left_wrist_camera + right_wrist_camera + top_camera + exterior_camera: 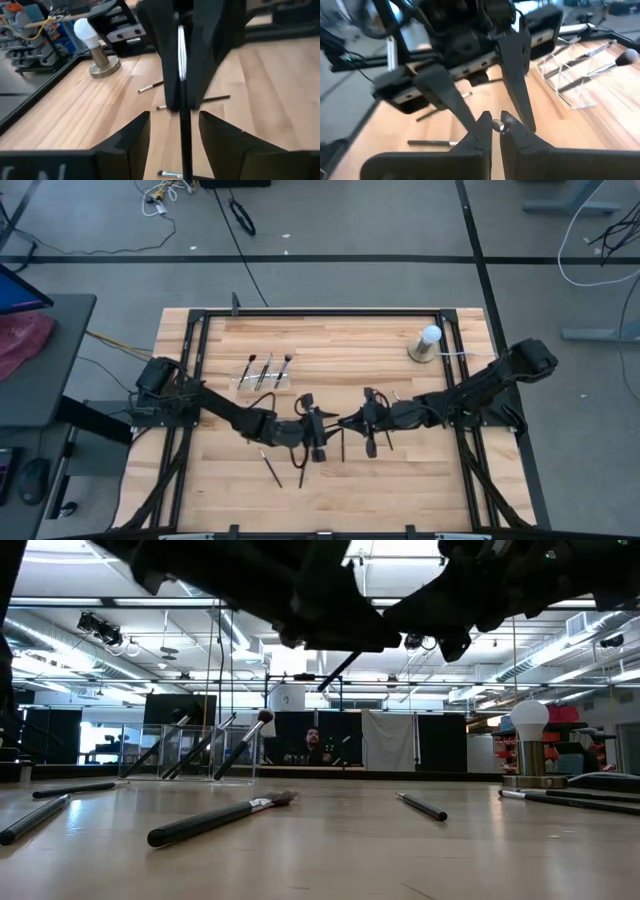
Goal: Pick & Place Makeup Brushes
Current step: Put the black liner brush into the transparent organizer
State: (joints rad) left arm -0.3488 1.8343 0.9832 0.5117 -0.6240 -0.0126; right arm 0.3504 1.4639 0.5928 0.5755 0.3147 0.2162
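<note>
Where the table ends at 9 o'clock (12 being the top of the overhead view): the black frame rail (190,370) runs along the wood, and my left arm crosses it on the way in.
Open room, left side: bare table (200,510) from 7 to 9 o'clock, nothing lying on it near that edge.
Container: a clear holder (246,381) at about 10 o'clock from the table's middle.
Contents: three holder brushes (270,367) lean in it, tufts up.
Loose brushes (270,468): several lie flat on the wood at 6 to 7 o'clock from my left gripper, well apart from the holder.
Left gripper (316,438): just left of mid-table and raised off the wood, jaws wide, one of my fingers (127,142) on each side of the held brush; I cannot tell if they touch it.
Writing: pale letters on my left gripper's body are cut off, so I cannot read them.
Held brush (183,55): in the air at mid-table, its silvery ferrule showing.
Right gripper (495,125): just right of mid-table, facing my left one, jaws narrow and pinched on the end of the held brush.
Open room, right side: a white bulb on a round base (430,337) stands at 1 o'clock near the far rail.
</note>
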